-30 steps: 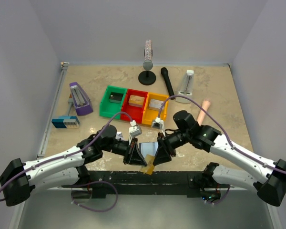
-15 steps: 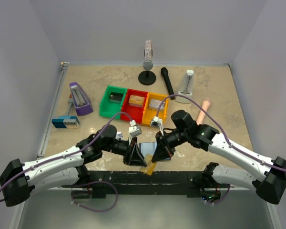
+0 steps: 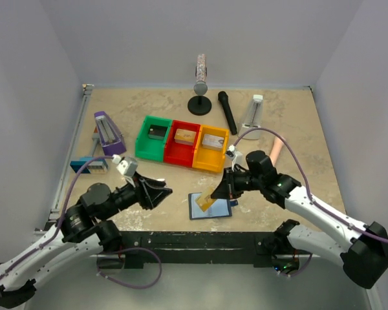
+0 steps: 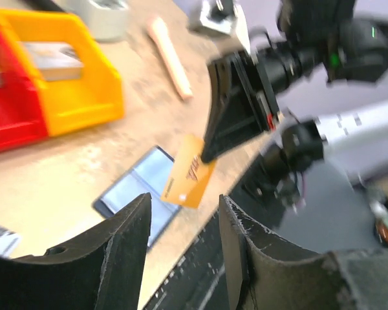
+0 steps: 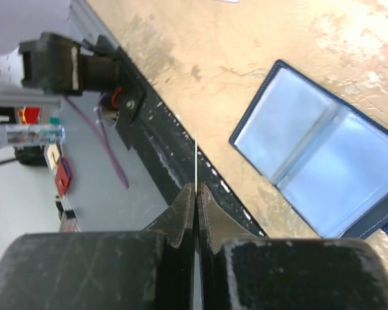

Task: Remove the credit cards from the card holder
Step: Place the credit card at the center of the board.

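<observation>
At the near edge of the bench (image 3: 291,129) the card holder (image 3: 221,210) lies opened flat, pale lining upward, its fold running roughly near to far in the top view. No black or silvery card is visible on its panels; whether any remain in the slots cannot be determined. Directly above the holder, and clear of it in the left wrist view, hangs the yellow-gold card (image 3: 207,200). It is clamped at its far-right end by the right pincer (image 3: 217,194), whose jaws are clenched on the card's thin edge. The card's long axis slopes from that pincer down toward the near-left, so the holder lies below and just to the left of the grip. The left pincer (image 3: 164,192) stands released and empty, well apart to the left of the holder, with its jaws aimed toward it. The right arm is the nearer. Judgement: the coming move is to carry the card sideways off the holder onto bare bench. Farther back stand the coloured bins (image 3: 181,139).
</observation>
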You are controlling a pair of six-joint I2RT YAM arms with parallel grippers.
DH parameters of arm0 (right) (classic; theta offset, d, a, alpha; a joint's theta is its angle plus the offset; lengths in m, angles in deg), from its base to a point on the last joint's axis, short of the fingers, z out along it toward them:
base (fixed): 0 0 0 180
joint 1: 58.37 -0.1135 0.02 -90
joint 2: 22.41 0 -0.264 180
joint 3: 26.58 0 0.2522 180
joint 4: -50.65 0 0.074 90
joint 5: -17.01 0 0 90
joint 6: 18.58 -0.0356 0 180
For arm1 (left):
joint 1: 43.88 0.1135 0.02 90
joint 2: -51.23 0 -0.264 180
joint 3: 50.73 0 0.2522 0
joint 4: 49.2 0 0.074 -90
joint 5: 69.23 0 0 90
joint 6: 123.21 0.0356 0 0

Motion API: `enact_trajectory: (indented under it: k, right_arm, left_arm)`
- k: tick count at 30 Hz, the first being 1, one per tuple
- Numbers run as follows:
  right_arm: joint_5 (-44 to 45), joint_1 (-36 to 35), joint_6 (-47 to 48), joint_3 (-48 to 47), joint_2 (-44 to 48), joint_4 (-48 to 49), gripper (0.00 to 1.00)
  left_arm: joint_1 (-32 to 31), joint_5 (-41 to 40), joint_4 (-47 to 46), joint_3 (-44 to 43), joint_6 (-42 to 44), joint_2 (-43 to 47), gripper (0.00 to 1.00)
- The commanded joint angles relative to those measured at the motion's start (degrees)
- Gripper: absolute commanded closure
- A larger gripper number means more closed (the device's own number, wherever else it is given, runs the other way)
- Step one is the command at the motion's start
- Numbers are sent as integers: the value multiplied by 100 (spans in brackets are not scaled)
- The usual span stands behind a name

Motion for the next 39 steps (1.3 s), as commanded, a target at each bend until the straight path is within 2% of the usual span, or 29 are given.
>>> enact_trajectory:
  k: [1,9,14,18,30,39]
  right_arm:
    - [748,-6,-940,241,-398,1247,100]
    - [2154,-190,-2197,804,-943,2602,100]
    - [3033,-375,-2847,962,-1084,2997,100]
    - [3719,-533,-3278,849,-1295,2806,100]
    - [4362,-1069,-4008,163,-2332,2453,100]
    - [4099,-1140,-4027,-83,-2868,2506,100]
  left_arm:
    - [22,-1936,728,434,-704,912,50]
    - [22,-2675,1308,1050,-1795,1968,54]
    - [13,-2896,1414,1121,-2006,2057,55]
    - [22,-2826,1265,1164,-1998,2004,55]
    - [22,-2606,1264,1252,-2059,1969,55]
    - [13,-2483,1334,1331,-2165,2004,58]
